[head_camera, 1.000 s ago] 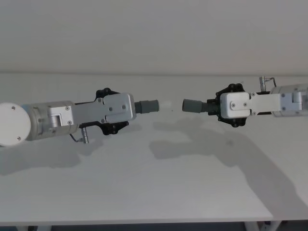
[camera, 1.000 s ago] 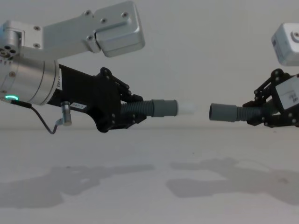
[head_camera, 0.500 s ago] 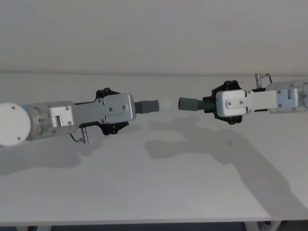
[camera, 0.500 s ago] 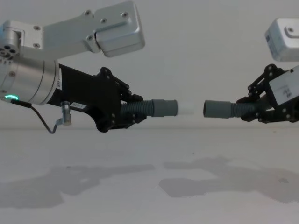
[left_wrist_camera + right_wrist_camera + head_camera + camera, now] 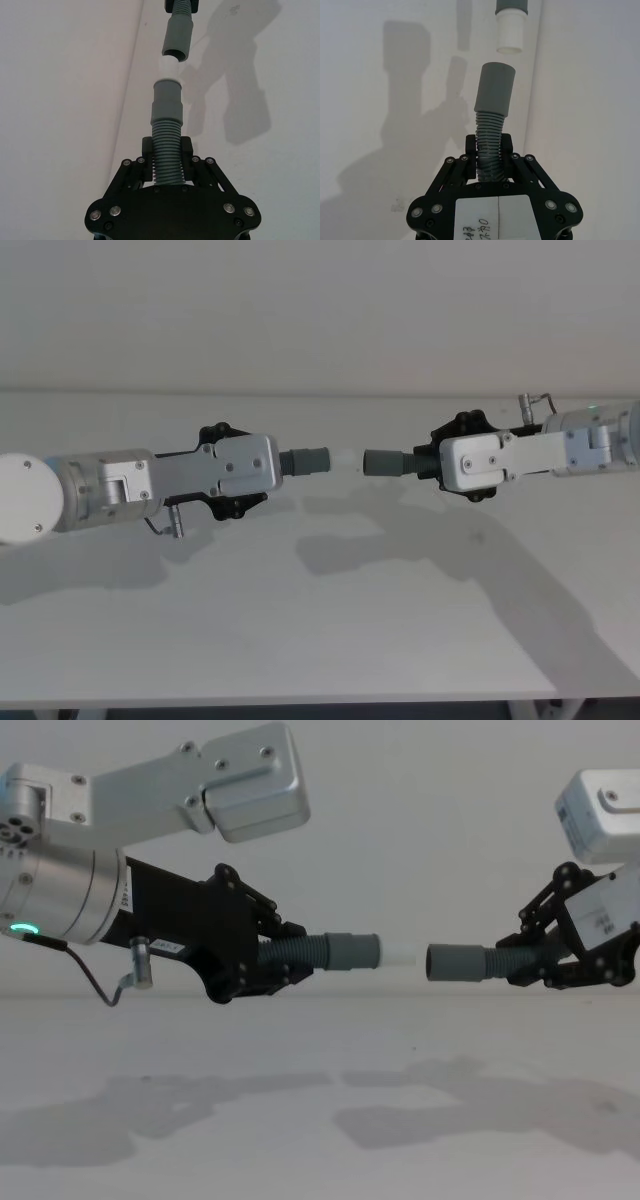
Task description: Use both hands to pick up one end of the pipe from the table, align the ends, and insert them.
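We see the plain matte white bench point(image 5: 330, 620) under both arms; nothing rests on it, both hose pieces are held up above it, shadows below.

Left silver-grey metal arm point(image 5: 110, 488) comes in from the left, right silver-grey metal arm point(image 5: 590, 438) from the right, both roughly level and pointing at each other.

Left black plastic gripper with jointed fingers point(image 5: 268, 963) is clamped on the ribbed part of its dark grey flexible hose piece point(image 5: 166, 155). Smooth grey cuff with white stub tip point(image 5: 352, 951) sticks out towards the centre; the white stub point(image 5: 168, 69) is at the very front.

Right black plastic gripper with jointed fingers point(image 5: 532, 963) is clamped on the ribbed part of the other dark grey hose piece point(image 5: 489, 142). Its plain smooth grey cuff point(image 5: 455, 961) points back at the left one, open mouth forward.

In the chest view the two ends face each other at near the same height, the plain cuff a touch lower. Small gap between stub tip and cuff mouth; not touching, not inserted. In the right wrist view the stub sits slightly off the cuff's axis.
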